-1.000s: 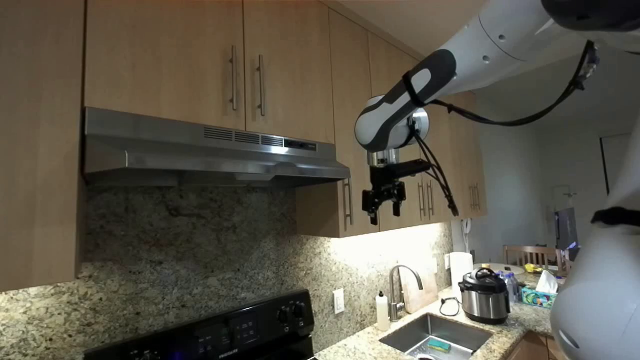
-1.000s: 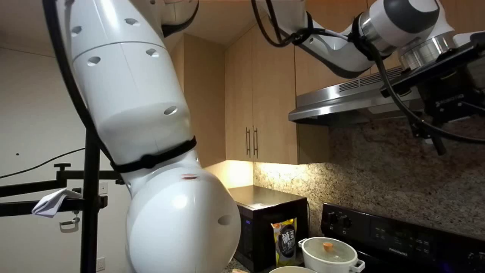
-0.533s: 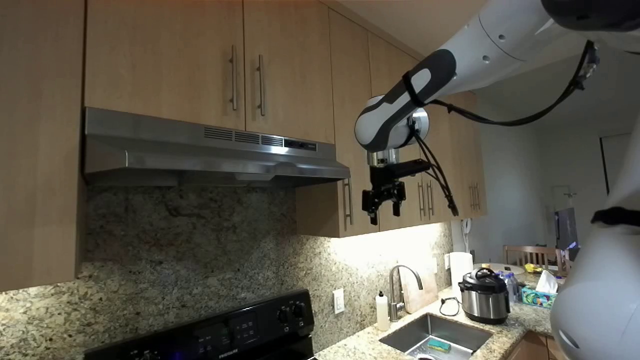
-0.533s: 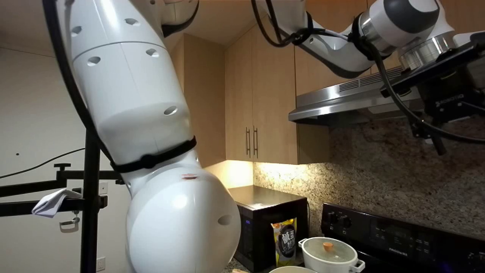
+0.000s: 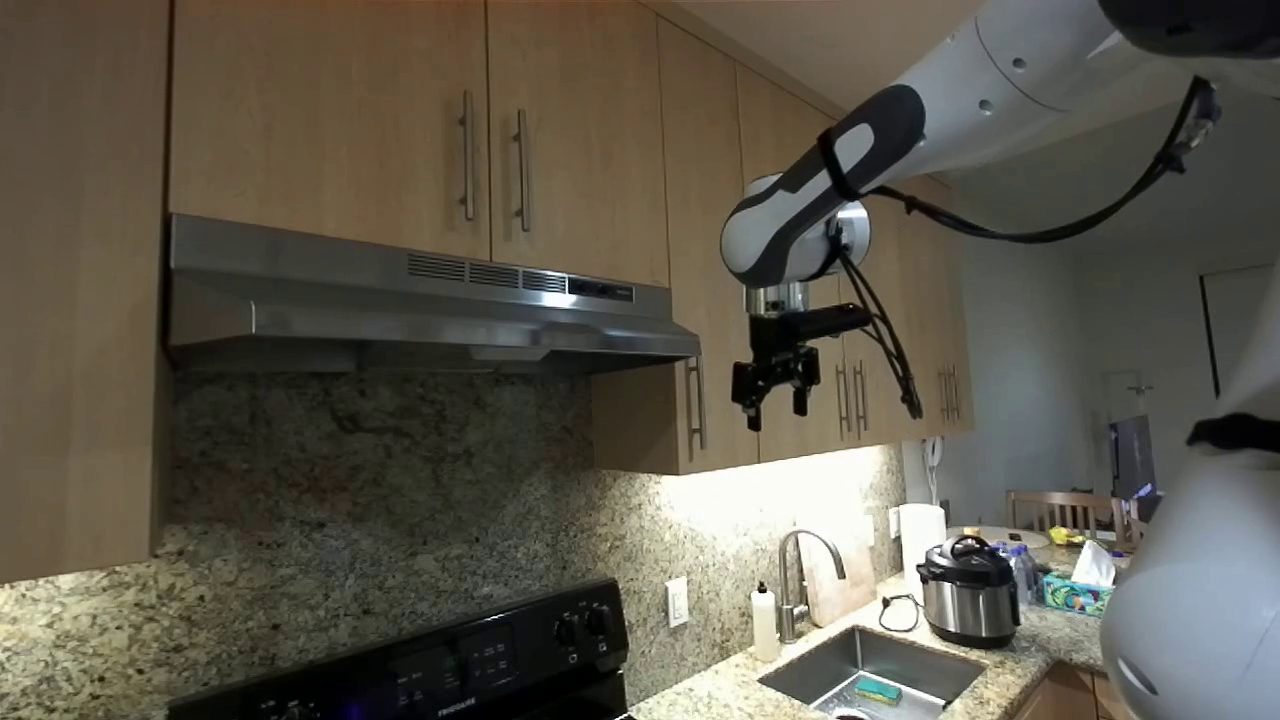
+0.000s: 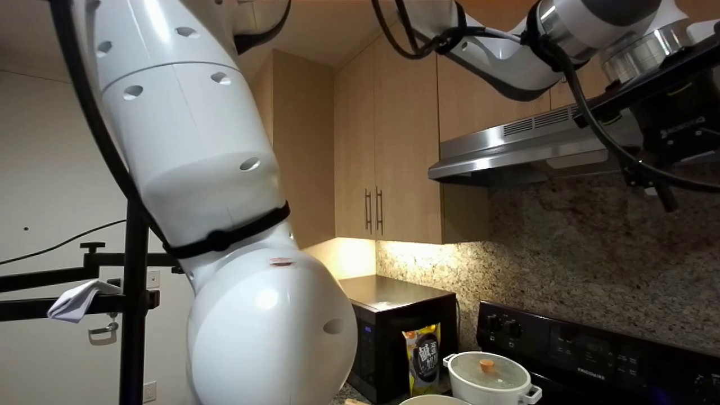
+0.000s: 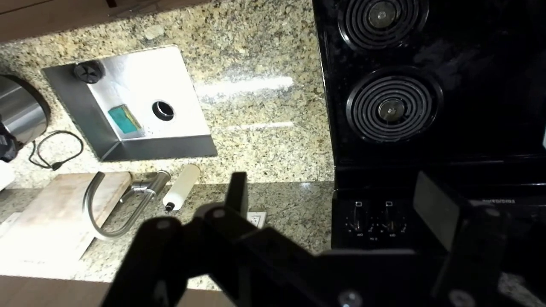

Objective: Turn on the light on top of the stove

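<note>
All views share stove (image 5: 460,660); wrist view seemingly downward.

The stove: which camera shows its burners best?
The wrist view: it looks down on the stove, showing two coil burners, one partly cut off. Both exterior views show mainly the stove's black back panel and knobs; no burners are visible.

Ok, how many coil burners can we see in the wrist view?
2. The rear coil burner is nearer the knob panel; the front coil burner is cut off by the picture's top edge. The stove runs out of frame, so others may be hidden.
</note>
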### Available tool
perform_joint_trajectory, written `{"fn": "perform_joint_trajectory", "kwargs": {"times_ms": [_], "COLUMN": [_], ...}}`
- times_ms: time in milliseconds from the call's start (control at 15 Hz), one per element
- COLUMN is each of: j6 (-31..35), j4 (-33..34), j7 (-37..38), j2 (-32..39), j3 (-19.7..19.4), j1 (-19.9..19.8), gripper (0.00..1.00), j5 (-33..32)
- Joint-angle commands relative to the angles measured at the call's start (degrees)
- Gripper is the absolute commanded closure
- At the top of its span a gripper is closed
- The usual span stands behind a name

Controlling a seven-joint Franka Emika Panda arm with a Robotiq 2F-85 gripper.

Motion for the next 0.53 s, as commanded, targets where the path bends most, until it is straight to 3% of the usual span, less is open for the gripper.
{"fn": "perform_joint_trajectory", "kwargs": {"times_ms": [0, 467], "j6": [0.5, 1.5], "j4": [0.6, 3.8], "j7": [-1.4, -2.6], "j2": [-2.2, -2.9], "j3": [-0.5, -0.5], "j1": [0.4, 1.6], "gripper": [0.0, 0.0], "j5": [1.5, 1.7]}}
